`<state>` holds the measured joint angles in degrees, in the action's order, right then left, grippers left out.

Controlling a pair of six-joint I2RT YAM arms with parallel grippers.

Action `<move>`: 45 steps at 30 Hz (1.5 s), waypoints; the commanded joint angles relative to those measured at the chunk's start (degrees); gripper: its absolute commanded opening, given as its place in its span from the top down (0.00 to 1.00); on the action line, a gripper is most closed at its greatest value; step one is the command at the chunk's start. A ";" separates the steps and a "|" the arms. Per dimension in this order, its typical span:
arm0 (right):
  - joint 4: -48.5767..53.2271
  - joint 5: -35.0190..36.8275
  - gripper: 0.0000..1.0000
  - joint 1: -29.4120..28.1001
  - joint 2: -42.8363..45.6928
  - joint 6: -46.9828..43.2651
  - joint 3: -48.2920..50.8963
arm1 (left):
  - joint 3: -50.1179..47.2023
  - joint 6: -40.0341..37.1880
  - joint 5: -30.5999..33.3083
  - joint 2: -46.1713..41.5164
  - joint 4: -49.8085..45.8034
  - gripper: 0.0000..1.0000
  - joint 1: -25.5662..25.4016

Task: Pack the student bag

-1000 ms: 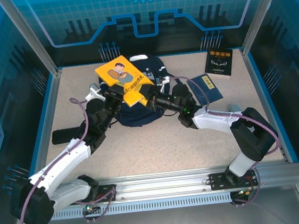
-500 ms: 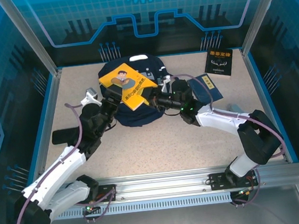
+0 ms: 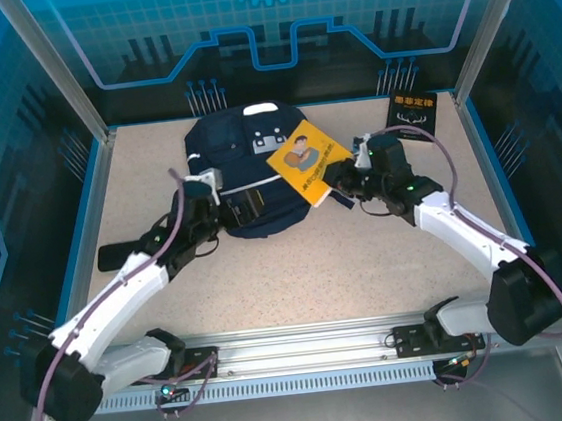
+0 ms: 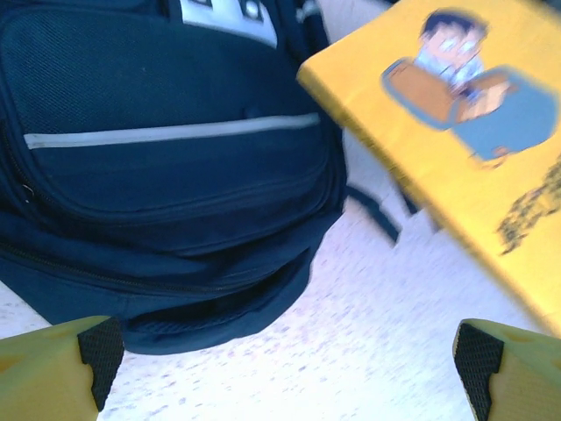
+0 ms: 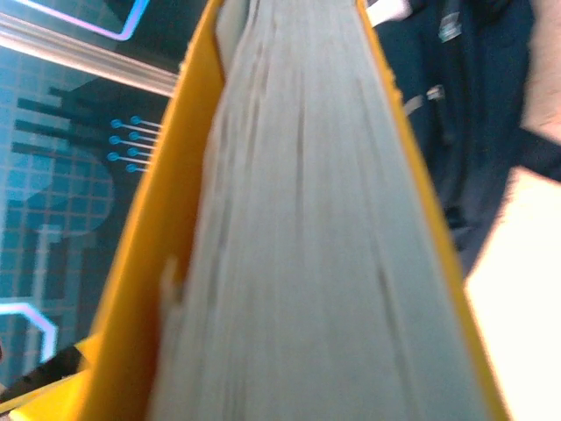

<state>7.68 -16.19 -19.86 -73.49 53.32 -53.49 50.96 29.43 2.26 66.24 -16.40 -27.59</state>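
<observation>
**Backpack** (image 3: 233, 140): navy, with pale stripes. Lies flat at the rear centre of the desk (image 3: 316, 257), with the front pocket (image 4: 166, 175) facing up.

**Yellow book** (image 3: 306, 160): cartoon figure on the cover. Tilted and held clear of the desk, partly over the backpack's right edge. The left wrist view shows its cover (image 4: 456, 114). The right wrist view shows its page edges (image 5: 298, 246) between yellow covers.

**Right gripper** (image 3: 344, 185): reaches in from the right. Jaws pinch the yellow book at its near right corner.

**Left gripper** (image 3: 246, 207): at the backpack's near edge. Jaws spread wide with nothing between them. In the wrist view (image 4: 280, 364) the padded tips sit at the two lower corners, with the desk and the backpack's lower edge between them.

**Black book** (image 3: 413, 116): pale emblem on the cover. Sits at the rear right of the desk, well apart from the backpack.

**Flat black item** (image 3: 120, 256): on the desk beside the left arm. Its kind cannot be made out.
</observation>
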 commanded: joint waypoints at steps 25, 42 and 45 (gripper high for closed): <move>6.74 -5.93 0.97 14.43 3.12 -13.68 4.25 | 53.13 -48.93 7.82 53.91 -39.15 0.24 -1.85; 6.97 -5.82 0.97 14.63 3.69 -13.15 4.70 | 57.04 -55.84 20.92 61.81 -37.20 0.36 -3.47; 7.09 -5.79 0.97 14.61 3.83 -13.07 4.72 | 58.05 -55.71 21.83 61.73 -36.43 0.42 -3.61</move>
<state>17.54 -20.01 -6.28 -70.74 40.86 -48.40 106.83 -24.97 20.45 126.69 -53.47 -31.05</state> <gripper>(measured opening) 0.165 0.596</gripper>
